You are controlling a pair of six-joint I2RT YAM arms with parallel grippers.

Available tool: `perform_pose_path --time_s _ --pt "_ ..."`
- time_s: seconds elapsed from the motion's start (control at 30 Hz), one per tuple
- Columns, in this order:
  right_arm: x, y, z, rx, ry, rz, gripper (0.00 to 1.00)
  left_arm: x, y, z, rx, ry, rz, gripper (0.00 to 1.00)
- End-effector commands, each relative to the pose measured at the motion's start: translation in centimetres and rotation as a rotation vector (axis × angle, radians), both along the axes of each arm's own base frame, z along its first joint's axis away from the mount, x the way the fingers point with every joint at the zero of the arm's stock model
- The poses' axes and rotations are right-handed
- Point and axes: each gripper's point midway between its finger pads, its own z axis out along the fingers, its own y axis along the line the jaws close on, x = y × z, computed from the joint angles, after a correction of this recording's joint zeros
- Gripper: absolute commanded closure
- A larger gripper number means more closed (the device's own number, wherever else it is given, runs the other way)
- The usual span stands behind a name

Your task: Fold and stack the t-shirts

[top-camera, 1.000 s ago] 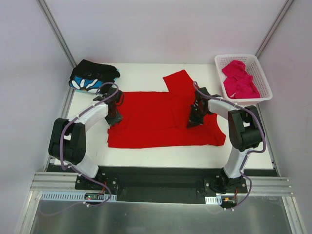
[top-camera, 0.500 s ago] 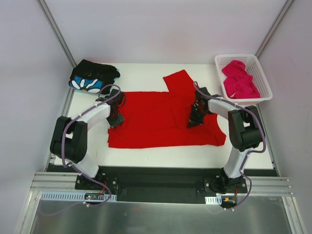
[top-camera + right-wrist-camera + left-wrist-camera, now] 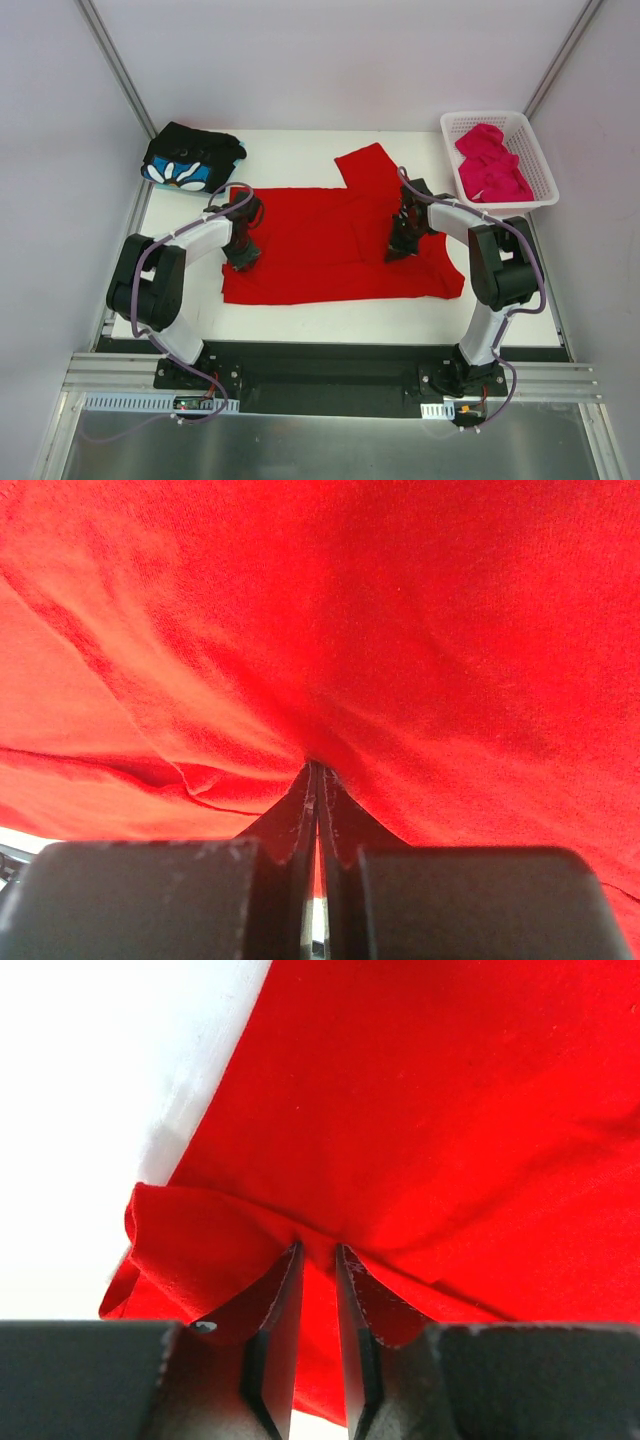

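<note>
Left end effector (image 3: 244,257) shifted nearer; it and right end effector (image 3: 397,250), pointing down, pinch red t-shirt (image 3: 320,255).

The red t-shirt (image 3: 330,245) lies spread flat in the middle of the table (image 3: 300,155), one sleeve pointing to the far side, its left edge bunched. The black flower-print t-shirt (image 3: 190,158) sits folded at the far-left corner. The magenta-pink t-shirt (image 3: 490,165) lies crumpled in the basket (image 3: 480,114).

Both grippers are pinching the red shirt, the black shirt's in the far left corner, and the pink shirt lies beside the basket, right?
Not quite: the top view shows the pink shirt inside the basket, not beside it. The left gripper and right gripper do pinch the red shirt, and the black shirt is in the far left corner.
</note>
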Motion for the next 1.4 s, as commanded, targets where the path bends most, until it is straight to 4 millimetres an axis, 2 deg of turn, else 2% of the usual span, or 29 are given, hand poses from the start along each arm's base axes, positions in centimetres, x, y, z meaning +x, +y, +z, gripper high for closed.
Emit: perform_pose_path --time_s 0.0,0.03,0.07,0.2,0.43,0.53,0.87,1.2,1.3,1.37 --pt "-0.4 -2.2 -0.4 -0.087 -0.004 -0.005 0.99 -0.7 0.0 -0.9 0.011 0.029 0.008 0.85" --pt "-0.4 -2.2 -0.4 -0.088 -0.003 -0.005 0.99 -0.5 -0.1 -0.9 0.01 0.025 0.007 0.98" --pt "-0.5 -2.2 -0.5 -0.089 -0.002 -0.006 0.99 -0.5 -0.1 -0.9 0.01 0.026 0.008 1.0" --pt "-0.5 -2.3 -0.4 -0.09 -0.001 -0.004 0.99 0.4 -0.1 0.2 0.014 -0.01 -0.005 1.0" --pt "-0.5 -2.3 -0.4 -0.089 -0.002 -0.005 0.99 2.8 -0.3 3.9 0.023 -0.084 -0.031 1.0" --pt "-0.5 -2.3 -0.4 -0.089 -0.002 -0.007 0.99 3.1 -0.3 4.5 0.027 -0.092 -0.037 1.0" --pt "-0.3 -2.3 -0.3 -0.085 -0.004 -0.005 0.99 2.6 -0.4 4.8 0.02 -0.083 -0.042 1.0" --pt "-0.4 -2.2 -0.3 -0.083 -0.003 -0.001 0.99 1.3 -0.4 2.9 0.037 -0.021 -0.043 1.0" --pt "-0.3 -2.2 -0.2 -0.084 -0.005 -0.002 0.99 0.9 -0.2 3.3 0.039 -0.036 -0.041 0.95" --pt "-0.3 -2.2 -0.2 -0.083 -0.003 -0.003 0.99 0.6 0.1 4.4 0.039 -0.073 -0.05 0.89"
